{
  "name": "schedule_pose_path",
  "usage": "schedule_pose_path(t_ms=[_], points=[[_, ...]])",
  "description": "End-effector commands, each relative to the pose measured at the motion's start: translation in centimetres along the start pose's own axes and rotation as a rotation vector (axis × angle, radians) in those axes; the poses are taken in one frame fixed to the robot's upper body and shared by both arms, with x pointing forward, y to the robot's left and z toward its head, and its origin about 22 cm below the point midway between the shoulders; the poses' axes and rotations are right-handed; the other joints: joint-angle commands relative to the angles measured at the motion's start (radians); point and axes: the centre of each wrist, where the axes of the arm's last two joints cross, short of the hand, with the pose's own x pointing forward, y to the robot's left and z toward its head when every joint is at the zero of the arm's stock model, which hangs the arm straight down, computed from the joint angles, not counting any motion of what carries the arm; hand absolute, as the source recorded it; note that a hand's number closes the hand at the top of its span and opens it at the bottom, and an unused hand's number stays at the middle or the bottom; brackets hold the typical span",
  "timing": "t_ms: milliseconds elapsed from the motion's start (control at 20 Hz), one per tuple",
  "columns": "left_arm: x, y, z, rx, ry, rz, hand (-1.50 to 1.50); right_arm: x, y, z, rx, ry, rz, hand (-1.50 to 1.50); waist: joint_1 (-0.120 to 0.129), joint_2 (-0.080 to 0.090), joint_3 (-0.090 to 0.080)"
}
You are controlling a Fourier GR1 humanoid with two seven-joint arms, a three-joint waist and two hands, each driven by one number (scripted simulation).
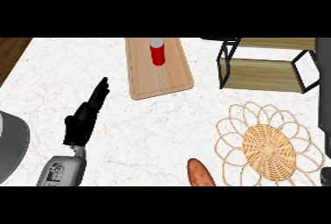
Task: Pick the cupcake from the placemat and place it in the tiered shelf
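At the counter's left edge shows part of a grey round vessel (9, 146). Beside it the left hand (82, 120) rises from its grey forearm, fingers straight and pressed together, holding nothing. Farther right a wooden board (161, 81) carries a red can (157, 54). An orange-brown vegetable (200, 173) lies at the lower edge, just beside the woven placemat (268, 148). Above the mat stands the tiered shelf (262, 73). Where the cupcake is I cannot tell. A dark shape (324, 122) along the right edge is too cropped to identify.
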Motion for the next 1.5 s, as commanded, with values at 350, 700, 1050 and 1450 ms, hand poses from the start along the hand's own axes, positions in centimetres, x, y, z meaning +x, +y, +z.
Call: schedule_pose_path(t_ms=[350,700,1050,1450], points=[[0.0,0.8,0.3,0.017,0.013,-0.002,0.00,-5.7,0.6,-1.9,-0.120,0.146,0.262,-1.50,-0.007,-0.002,-0.001],[1.0,0.8,0.7,0.010,0.013,-0.008,0.00,-6.3,-0.8,-0.9,-0.099,0.223,0.157,-1.50,-0.011,-0.006,0.000],[-0.6,-2.3,-0.6,0.016,0.004,0.002,0.00,-4.0,-1.5,-2.2,-0.075,0.220,-0.027,-1.50,-0.009,-0.001,0.000],[0.0,1.0,0.6,-0.002,0.002,-0.010,0.00,-2.6,-5.8,-4.0,-0.118,0.236,-0.174,-1.50,-0.008,-0.005,0.000]])
